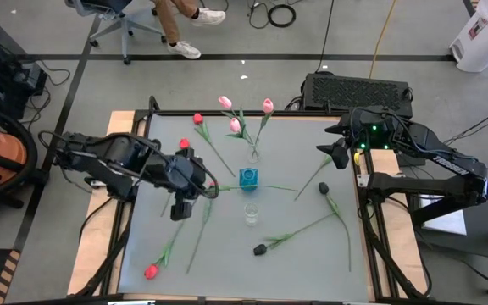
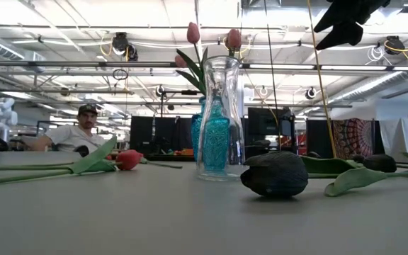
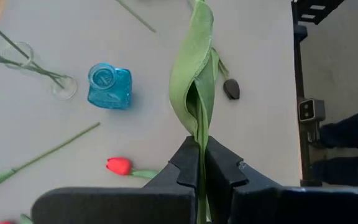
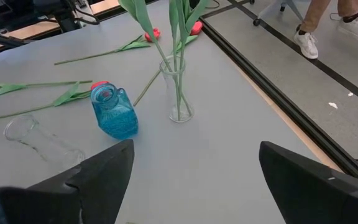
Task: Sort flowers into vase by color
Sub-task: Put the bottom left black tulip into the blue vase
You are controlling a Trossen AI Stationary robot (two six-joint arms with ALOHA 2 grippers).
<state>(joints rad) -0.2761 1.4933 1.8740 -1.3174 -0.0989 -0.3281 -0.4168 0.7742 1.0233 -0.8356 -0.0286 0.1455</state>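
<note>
Progress check, sorting roughly a quarter done by my estimate.

Done: three pink tulips stood in the clear vase just above centre of the high view; their stems crossed inside the glass in the right wrist view.

Empty so far: the blue vase at centre, and a second clear vase just below it in the high view, which the low view showed upright and without stems.

In hand: the left gripper was over the surface left of centre in the high view, jaws clenched on a green stem and leaf of one tulip. The head of that flower was not in the wrist view, so colour could not be confirmed; a red head showed just beside the gripper in the high view.

Right gripper waited over the right edge of the table, jaws released and wide, holding nothing.

Left to do, lying loose on the surface:
- red tulip upper left of the vases, another red tulip at lower left
- black tulip right of centre, another black tulip lower centre
- further loose stems between these; heads not all traceable.

Judgement: neither red nor black had been started.
</note>
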